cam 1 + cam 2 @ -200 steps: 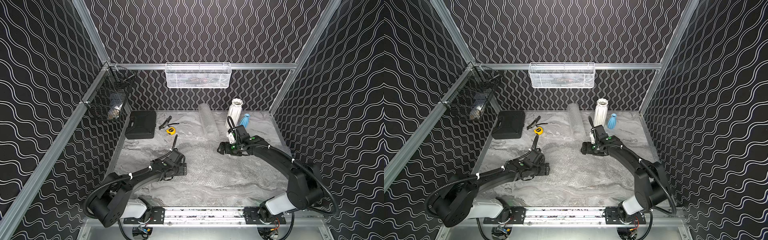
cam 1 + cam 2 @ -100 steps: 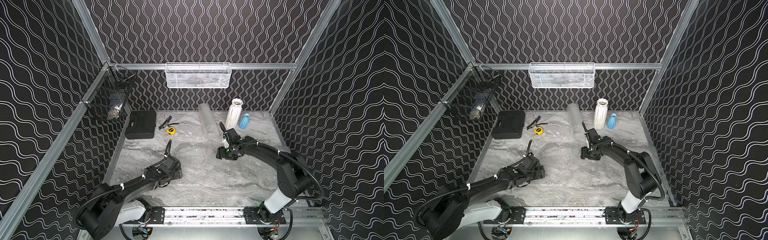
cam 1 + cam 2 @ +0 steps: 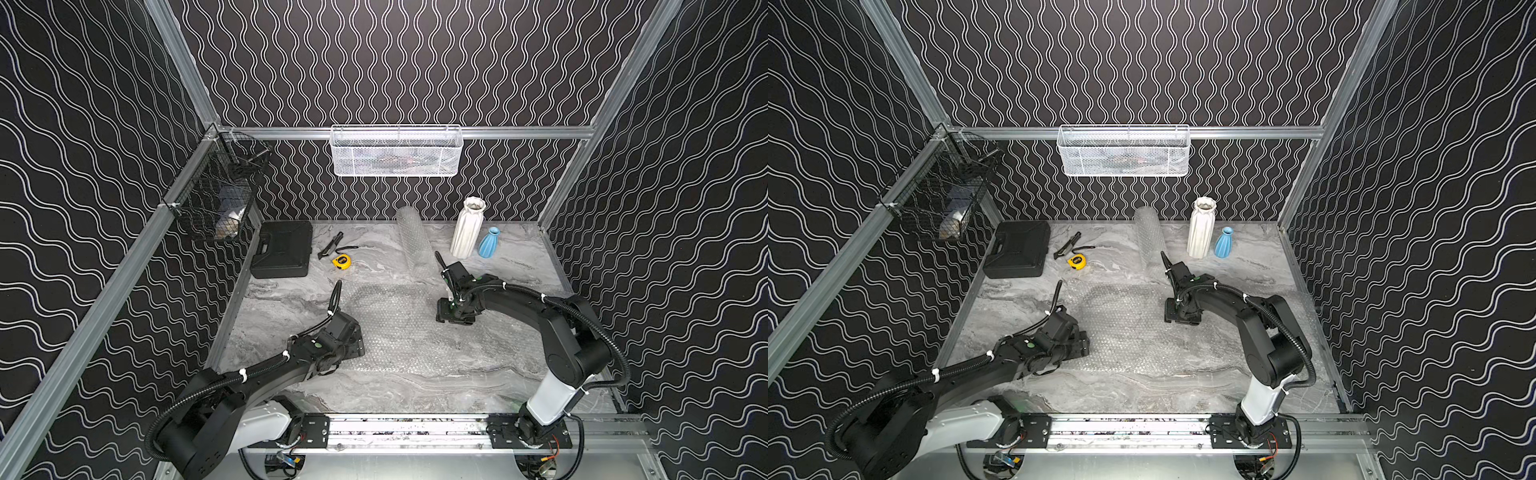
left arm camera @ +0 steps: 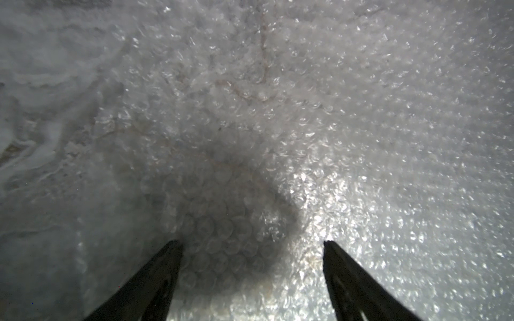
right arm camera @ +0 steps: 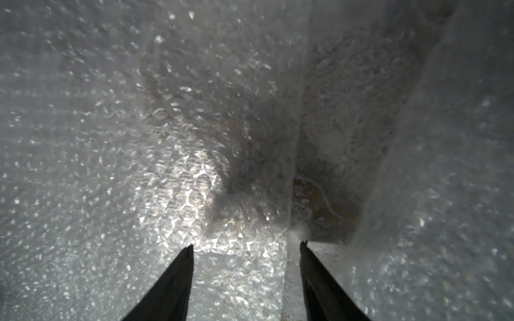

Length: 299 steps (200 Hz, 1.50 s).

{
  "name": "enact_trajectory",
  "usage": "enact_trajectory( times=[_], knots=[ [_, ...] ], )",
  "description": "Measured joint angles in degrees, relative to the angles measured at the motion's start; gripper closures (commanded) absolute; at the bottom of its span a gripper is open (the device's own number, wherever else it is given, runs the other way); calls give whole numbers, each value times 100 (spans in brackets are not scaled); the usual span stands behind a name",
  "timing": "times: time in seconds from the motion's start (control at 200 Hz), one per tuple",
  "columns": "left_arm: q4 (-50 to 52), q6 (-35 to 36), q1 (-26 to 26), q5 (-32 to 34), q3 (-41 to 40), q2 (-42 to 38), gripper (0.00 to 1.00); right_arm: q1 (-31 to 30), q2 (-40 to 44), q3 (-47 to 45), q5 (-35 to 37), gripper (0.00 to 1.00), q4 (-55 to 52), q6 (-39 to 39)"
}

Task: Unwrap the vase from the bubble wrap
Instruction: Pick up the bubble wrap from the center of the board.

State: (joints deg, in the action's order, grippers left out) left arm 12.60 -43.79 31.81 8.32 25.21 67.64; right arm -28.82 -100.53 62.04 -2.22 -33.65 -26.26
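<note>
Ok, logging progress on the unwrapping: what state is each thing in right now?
bubble wrap sheet: spread flat.
bubble wrap roll: rolled, lying at the back.
white vase: upright, bare.
blue vase: upright, bare.
black case: closed.
left gripper: open.
right gripper: open.

Both top views are evenly lit and sharp, with slight edge warp. Wrist views are dim and soft, with glare hotspots on the bubble wrap (image 4: 319, 194) and a dark central shadow.
</note>
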Motion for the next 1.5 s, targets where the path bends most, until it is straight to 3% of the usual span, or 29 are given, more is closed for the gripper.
enact_trajectory(
  times=[0.195, 0.395, 0.595, 1.006, 1.281, 1.496],
  knots=[
    [24, 2, 0, -52, -22, -57, 17, -7, -120, -55, -68, 49, 81, -68],
    [57, 7, 0, -153, -37, -127, 17, -15, -118, -199, -562, 75, 507, -122],
    [398, 72, 0, -240, 223, -494, 11, -33, 90, -313, -1252, 92, 763, -138],
    [2061, 870, -15, 468, 2087, -1167, 4, -33, 1115, 170, -1279, 99, 258, 0],
    [2815, 1722, -90, 1069, 2973, -1117, 4, 7, 2015, 713, -557, 100, -713, 186],
    [2900, 2277, -109, 1283, 3032, -1119, 5, 813, 2741, 828, -76, 100, -1268, 317]
  ],
)
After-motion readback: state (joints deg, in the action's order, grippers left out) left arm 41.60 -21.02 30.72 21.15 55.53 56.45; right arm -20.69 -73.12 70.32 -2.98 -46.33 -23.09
